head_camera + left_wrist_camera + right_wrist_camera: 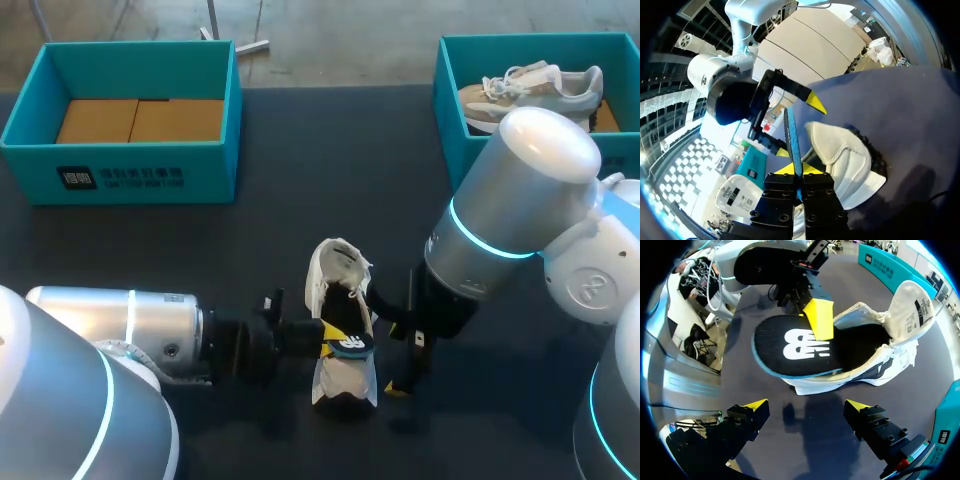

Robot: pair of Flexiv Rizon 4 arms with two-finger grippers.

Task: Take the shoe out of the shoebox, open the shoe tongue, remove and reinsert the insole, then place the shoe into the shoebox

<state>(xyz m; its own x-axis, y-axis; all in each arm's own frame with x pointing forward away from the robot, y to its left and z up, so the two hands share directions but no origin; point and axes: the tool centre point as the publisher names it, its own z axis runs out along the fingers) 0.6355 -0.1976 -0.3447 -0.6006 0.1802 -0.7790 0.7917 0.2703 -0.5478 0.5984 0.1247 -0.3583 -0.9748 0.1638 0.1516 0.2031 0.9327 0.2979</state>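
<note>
A white shoe (338,290) lies on the dark table (300,180) in the middle, its tongue (912,302) folded back. The black insole (795,347), with a white logo and blue rim, lies partly out over the shoe's opening (865,342). My left gripper (799,170) is shut on the insole's edge (792,135); one of its yellow fingertips (820,317) rests on top of the insole. My right gripper (807,405) stands open just beside the shoe (875,372), nothing between its fingers. In the head view it (396,358) is right of the shoe.
A teal shoebox (130,170) with brown cardboard inside stands at the back left. A second teal box (450,110) at the back right holds another pale shoe (530,90). My right arm's elbow (520,200) hangs over the table in front of that box.
</note>
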